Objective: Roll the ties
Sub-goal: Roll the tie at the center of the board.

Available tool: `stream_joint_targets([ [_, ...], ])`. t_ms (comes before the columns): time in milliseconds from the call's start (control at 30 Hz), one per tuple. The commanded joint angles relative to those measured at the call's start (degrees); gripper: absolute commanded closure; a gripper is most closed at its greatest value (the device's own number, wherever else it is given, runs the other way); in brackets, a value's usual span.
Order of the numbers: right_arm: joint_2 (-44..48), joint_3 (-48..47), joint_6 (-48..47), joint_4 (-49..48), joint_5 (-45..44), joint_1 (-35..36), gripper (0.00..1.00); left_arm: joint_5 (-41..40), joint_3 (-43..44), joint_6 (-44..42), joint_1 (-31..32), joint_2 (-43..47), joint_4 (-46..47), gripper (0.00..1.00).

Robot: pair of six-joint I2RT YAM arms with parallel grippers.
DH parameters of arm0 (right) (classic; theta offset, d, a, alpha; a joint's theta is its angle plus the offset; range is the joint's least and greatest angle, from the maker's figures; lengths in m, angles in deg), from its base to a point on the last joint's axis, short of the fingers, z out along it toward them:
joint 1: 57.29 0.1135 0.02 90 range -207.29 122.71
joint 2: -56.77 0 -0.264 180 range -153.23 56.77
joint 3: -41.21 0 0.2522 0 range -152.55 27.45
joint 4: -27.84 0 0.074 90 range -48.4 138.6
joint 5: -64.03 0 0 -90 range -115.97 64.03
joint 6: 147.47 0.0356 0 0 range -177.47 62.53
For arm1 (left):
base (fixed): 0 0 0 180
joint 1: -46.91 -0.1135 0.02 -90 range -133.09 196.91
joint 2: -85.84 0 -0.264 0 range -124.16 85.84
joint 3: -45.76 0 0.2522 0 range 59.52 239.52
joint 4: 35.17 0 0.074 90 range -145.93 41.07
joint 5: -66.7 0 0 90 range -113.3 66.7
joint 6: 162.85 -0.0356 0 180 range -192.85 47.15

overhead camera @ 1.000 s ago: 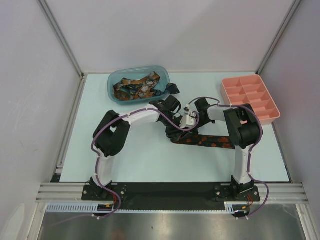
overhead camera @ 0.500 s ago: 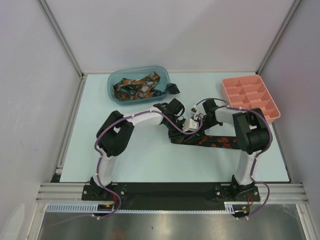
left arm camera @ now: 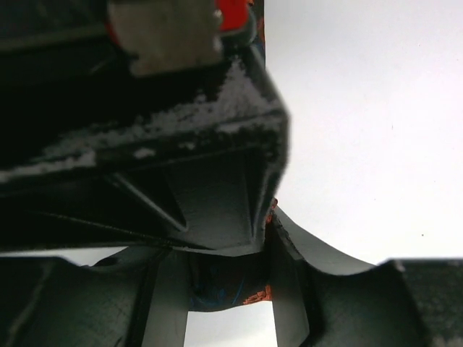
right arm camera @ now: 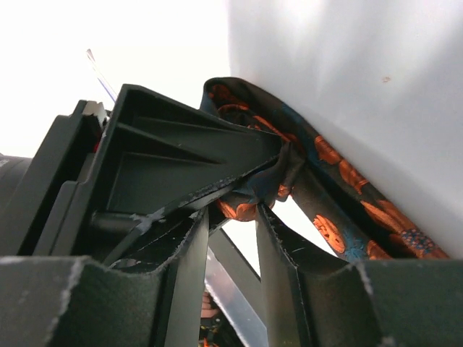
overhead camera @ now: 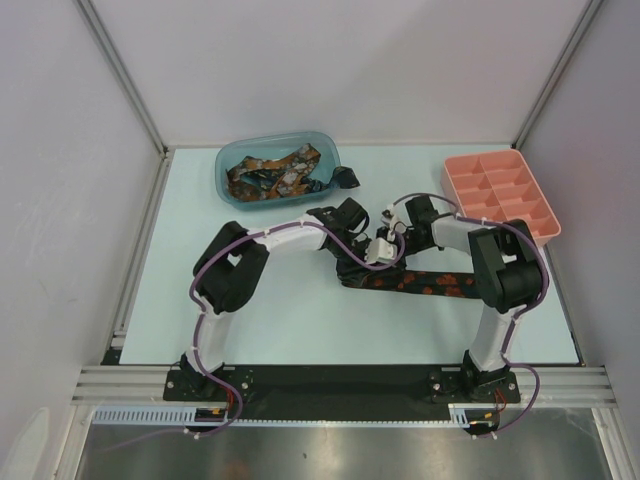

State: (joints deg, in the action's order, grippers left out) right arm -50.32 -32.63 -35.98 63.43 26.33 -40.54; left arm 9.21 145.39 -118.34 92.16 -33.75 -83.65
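Dark orange-blotched tie [overhead camera: 430,284] (mostly flat)

No text, label, brand, number or sign can be read on anything here.

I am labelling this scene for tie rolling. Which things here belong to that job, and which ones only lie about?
Belong to the job: tie on the table, with left gripper and right gripper on it; unrolled ties in the blue bin.
Only lying about for now: pink divided tray, untouched, at the far right.
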Motion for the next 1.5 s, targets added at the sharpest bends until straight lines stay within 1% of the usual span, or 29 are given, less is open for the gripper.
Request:
stream_joint_targets([
  [0, -2.2, 0.7, 2.9, -5.2, -2.1, 0.7, 0.65, -2.5, -2.6, -0.8, 1.1, -2.9, -2.6, 0.54],
  [67, -3.0, 0.7, 2.0, -5.0, -3.2, 0.9, 0.69, -2.5, -2.9, -0.9, 1.1, -2.6, -2.5, 0.54],
  [100, -3.3, 0.5, 1.3, -3.5, -3.9, 0.8, 0.76, -2.3, -3.2, -0.8, 1.1, -2.4, -2.5, 0.53],
  [167, -3.7, 0.4, -0.7, -1.3, -5.3, 0.4, 0.82, -2.2, -3.6, -0.6, 1.1, -1.9, -2.0, 0.52],
  [200, -4.1, 0.3, -1.3, -0.7, -5.7, 0.2, 0.90, -2.2, -3.8, -0.5, 1.1, -2.0, -1.8, 0.52],
  [300, -4.2, 0.2, -3.0, 1.0, -7.3, -0.3, 1.00, -2.0, -3.8, -0.3, 1.1, -2.0, -1.9, 0.51],
  [400, -4.1, 0.1, -3.7, 1.6, -7.2, -0.7, 1.00, -2.0, -3.8, -0.2, 1.1, -2.1, -1.8, 0.53],
  [433, -3.6, 0.1, -3.7, 1.6, -7.2, -0.8, 0.99, -1.9, -3.8, -0.3, 1.1, -2.1, -1.9, 0.53],
  [533, -1.6, 0.6, -3.2, 0.9, -6.1, -0.8, 0.83, -1.9, -3.8, -0.5, 1.1, -2.1, -1.9, 0.56],
  [567, -1.2, 0.7, -3.1, 0.5, -5.5, -0.8, 0.76, -1.8, -3.8, -0.4, 1.1, -2.1, -1.9, 0.56],
  [600, -0.9, 0.6, -3.0, 0.3, -5.4, -0.7, 0.61, -1.8, -3.8, -0.5, 1.0, -2.1, -1.9, 0.56],
  [667, -0.6, 0.4, -2.3, -0.6, -5.0, -0.4, 0.56, -1.8, -3.6, -0.4, 1.1, -2.2, -1.9, 0.56],
  [767, -1.2, 0.1, -1.4, -1.9, -4.8, 0.3, 0.55, -1.7, -3.3, -0.4, 1.0, -2.3, -2.1, 0.56],
  [867, -2.4, 0.0, -0.2, -3.5, -4.5, 1.1, 0.59, -1.7, -3.1, -0.6, 1.0, -2.3, -2.3, 0.56],
  [933, -2.8, -0.3, 0.0, -4.0, -4.3, 1.2, 0.71, -2.0, -3.1, -0.6, 1.0, -2.3, -2.4, 0.56],
  [967, -3.1, -0.4, -0.3, -3.6, -4.4, 1.3, 0.87, -2.0, -3.1, -0.6, 1.0, -2.3, -2.3, 0.55],
  [1000, -3.2, -0.5, -0.9, -3.1, -4.5, 1.1, 0.93, -1.8, -2.9, -0.2, 0.9, -2.3, -2.4, 0.54],
  [1033, -3.6, -0.6, -1.5, -1.5, -4.9, 0.7, 0.98, -1.6, -3.0, 0.0, 0.7, -2.2, -2.5, 0.50],
  [1100, -4.2, -0.6, -3.8, 0.2, -5.5, -0.1, 1.00, -0.2, -3.2, 0.8, -0.2, -0.8, -2.3, 0.41],
  [1133, -4.3, -0.5, -4.6, 1.7, -6.2, -0.8, 1.00, 1.9, -3.6, 1.0, -0.7, 0.1, -1.8, 0.33],
  [1233, -4.3, -0.6, -7.3, 4.4, -8.1, -2.2, 1.00, 5.4, -7.0, 2.9, -2.8, 5.3, 2.9, 0.22],
  [1267, -4.3, -0.7, -7.9, 4.9, -8.5, -3.0, 1.00, 5.9, -8.2, 4.0, -3.6, 6.5, 6.1, 0.20],
  [1300, -4.4, -0.7, -9.1, 5.4, -9.0, -3.3, 1.00, 6.3, -9.7, 4.4, -3.9, 8.4, 7.2, 0.18],
  [1367, -4.8, -1.1, -10.2, 6.8, -10.0, -3.4, 1.00, 6.1, -11.6, 5.2, -3.9, 9.5, 10.4, 0.17],
  [1467, -6.1, -1.8, -11.0, 8.4, -12.0, -3.4, 1.00, 5.0, -11.5, 5.9, -3.9, 8.8, 12.5, 0.16],
])
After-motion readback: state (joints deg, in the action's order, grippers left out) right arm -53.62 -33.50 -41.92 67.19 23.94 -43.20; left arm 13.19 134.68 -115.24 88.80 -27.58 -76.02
